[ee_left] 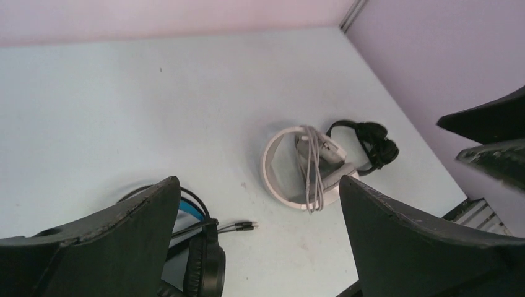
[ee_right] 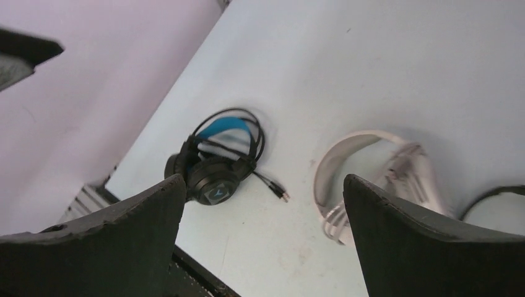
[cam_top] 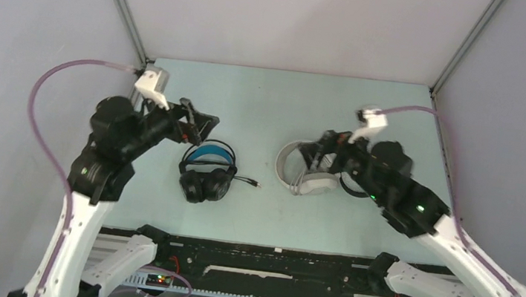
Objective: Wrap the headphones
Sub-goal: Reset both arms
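Both of my grippers stand wide and hold nothing: left gripper (ee_left: 257, 185) near black plastic over-ear headphones with blue headband (cam_top: 200, 182), right gripper (ee_right: 261, 179) over white-grey cable-wound headphones (cam_top: 313, 186).

Both arms are held raised and bent inward, with the left gripper (cam_top: 200, 124) and right gripper (cam_top: 314, 155) spread wide, empty.

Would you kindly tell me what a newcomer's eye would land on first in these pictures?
Three headphones lie on the pale table: a black pair with a blue headband left of centre, a white-grey pair with its cable wound around it right of centre, and a small black pair just right of that. The left gripper and the right gripper hover above them, jaws wide open, holding nothing.
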Tool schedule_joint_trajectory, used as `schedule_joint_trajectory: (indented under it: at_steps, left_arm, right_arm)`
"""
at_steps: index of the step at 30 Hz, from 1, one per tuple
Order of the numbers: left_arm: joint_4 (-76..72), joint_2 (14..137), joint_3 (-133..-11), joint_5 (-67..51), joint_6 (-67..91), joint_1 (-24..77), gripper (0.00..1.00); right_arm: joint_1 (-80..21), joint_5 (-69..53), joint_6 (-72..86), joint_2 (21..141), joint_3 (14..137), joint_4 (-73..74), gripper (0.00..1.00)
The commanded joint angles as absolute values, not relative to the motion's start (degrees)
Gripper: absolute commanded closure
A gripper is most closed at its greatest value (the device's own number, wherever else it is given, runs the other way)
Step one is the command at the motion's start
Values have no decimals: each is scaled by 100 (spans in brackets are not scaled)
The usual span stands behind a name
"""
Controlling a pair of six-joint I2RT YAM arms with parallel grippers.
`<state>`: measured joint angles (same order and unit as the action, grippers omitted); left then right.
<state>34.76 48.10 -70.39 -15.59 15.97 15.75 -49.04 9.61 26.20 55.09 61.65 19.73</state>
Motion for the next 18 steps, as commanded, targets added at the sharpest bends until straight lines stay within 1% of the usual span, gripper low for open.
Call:
schedule_joint_trajectory:
  at_steps: [1, 4, 8, 13, 18]
  left_arm:
    - [3249, 4215, -6767, -1179, 1517, 1591, 0]
    - [3483, 4055, -6651, -781, 1442, 1591, 0]
    - [3618, 3957, -6540, -823, 1630, 1591, 0]
    - [3488, 3821, -6243, -928, 1821, 1591, 0]
    - [3517, 3746, -6272, -954, 1877, 1591, 0]
  right_arm:
    - [-4906, 2075, 2803, 4506, 6266, 3117, 0]
    - [-4908, 2279, 2954, 3940, 6347, 3584, 1]
    - [-4906, 2511, 3200, 3466, 6346, 3925, 0]
    - [-4908, 2828, 3232, 3243, 6352, 4142, 0]
    - [-4906, 2885, 3157, 3082, 6350, 4073, 0]
